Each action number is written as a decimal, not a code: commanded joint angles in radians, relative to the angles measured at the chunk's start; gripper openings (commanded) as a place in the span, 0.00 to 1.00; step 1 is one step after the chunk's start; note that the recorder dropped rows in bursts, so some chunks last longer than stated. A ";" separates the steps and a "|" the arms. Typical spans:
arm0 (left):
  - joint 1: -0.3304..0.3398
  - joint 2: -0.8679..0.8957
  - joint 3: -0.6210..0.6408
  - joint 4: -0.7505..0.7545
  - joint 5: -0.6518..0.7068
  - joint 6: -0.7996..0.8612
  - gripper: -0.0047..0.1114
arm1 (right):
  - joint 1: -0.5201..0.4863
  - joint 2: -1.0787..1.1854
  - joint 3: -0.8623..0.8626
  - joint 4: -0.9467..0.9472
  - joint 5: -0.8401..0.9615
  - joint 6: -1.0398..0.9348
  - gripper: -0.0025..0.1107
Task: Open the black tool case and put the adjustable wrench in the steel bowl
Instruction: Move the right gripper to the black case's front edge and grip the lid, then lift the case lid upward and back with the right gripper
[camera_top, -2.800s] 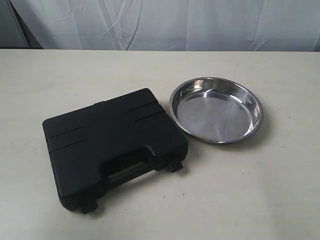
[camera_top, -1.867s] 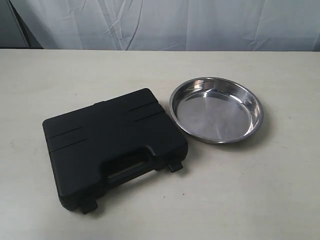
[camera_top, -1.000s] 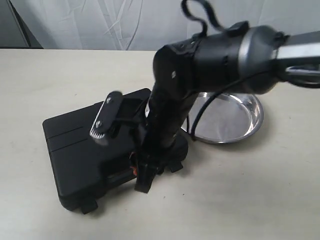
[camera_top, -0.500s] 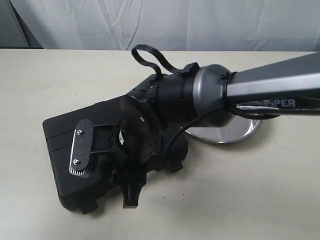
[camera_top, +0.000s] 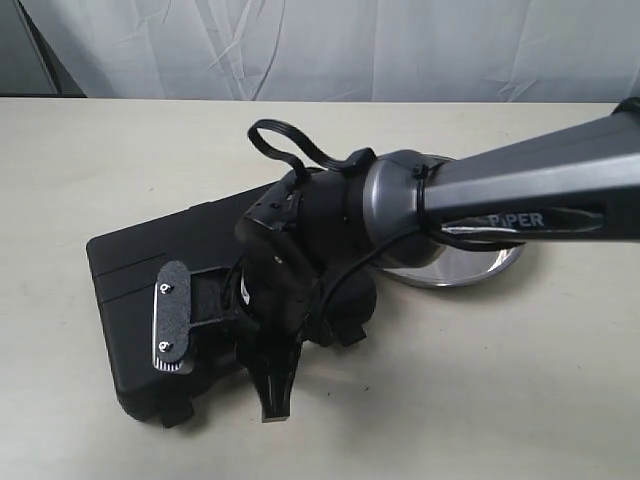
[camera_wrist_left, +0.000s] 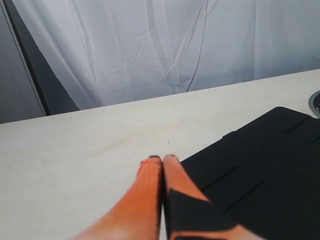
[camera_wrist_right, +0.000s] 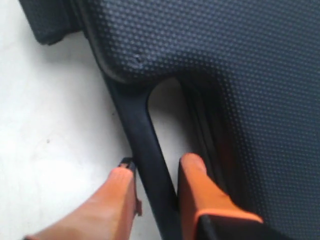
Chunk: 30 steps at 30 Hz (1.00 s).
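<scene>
We see the black tool case lying flat on the pale worktop, its lid down. Its handle edge faces the near side of the exterior view, and a small latch sticks out at the near left corner. The steel bowl sits just beside the case on the right. Most of it is hidden behind the right arm, which reaches across from the right and bends down over the case.

In the right wrist view we find the right tool set narrow around the case handle. One orange finger is on the worktop side of the bar and the other is inside the handle slot. Both lie against the bar, so the tool holds the case by its handle. The textured black lid fills the top and right of that view.

In the left wrist view the left tool has its two orange fingers pressed together with nothing between them. It is held level, well above the worktop and apart from the case. A white curtain hangs behind the worktop. We cannot see the left tool in the exterior view.
</scene>
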 joint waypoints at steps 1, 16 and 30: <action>-0.004 0.004 -0.002 -0.002 -0.006 -0.001 0.04 | 0.001 0.000 -0.005 0.000 0.010 0.015 0.02; -0.004 0.004 -0.002 -0.002 -0.006 -0.001 0.04 | 0.005 -0.131 -0.005 0.007 0.022 0.017 0.01; -0.004 0.004 -0.002 -0.002 -0.006 -0.001 0.04 | 0.005 -0.285 -0.005 -0.191 -0.142 0.017 0.01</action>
